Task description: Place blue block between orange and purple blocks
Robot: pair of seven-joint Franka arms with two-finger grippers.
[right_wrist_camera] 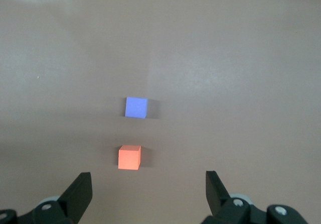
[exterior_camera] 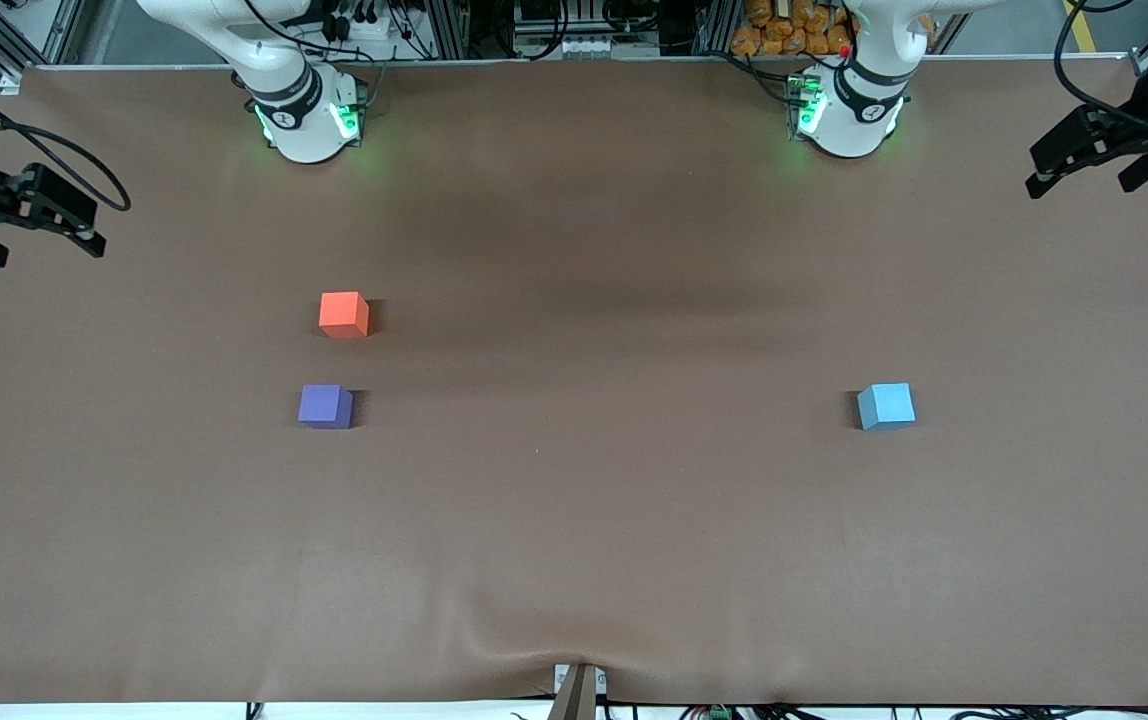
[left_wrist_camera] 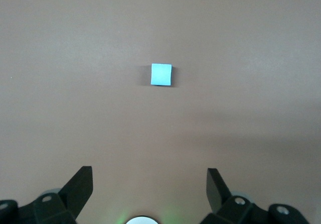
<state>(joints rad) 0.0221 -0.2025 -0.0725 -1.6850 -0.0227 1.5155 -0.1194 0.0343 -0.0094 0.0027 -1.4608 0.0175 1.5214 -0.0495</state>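
Note:
The blue block (exterior_camera: 885, 406) sits alone on the brown table toward the left arm's end; it also shows in the left wrist view (left_wrist_camera: 161, 75). The orange block (exterior_camera: 344, 314) and the purple block (exterior_camera: 325, 406) sit toward the right arm's end, a small gap apart, the purple one nearer the front camera. Both show in the right wrist view: the orange block (right_wrist_camera: 129, 157) and the purple block (right_wrist_camera: 136, 107). My left gripper (exterior_camera: 1082, 183) (left_wrist_camera: 149, 176) is open and empty, held high over its end of the table. My right gripper (exterior_camera: 42, 252) (right_wrist_camera: 148, 180) is open and empty, held high over its end.
The brown table mat (exterior_camera: 574, 520) carries only the three blocks. The two arm bases (exterior_camera: 299, 120) (exterior_camera: 849, 115) stand along the table's edge farthest from the front camera. A small fixture (exterior_camera: 579, 690) sits at the nearest edge.

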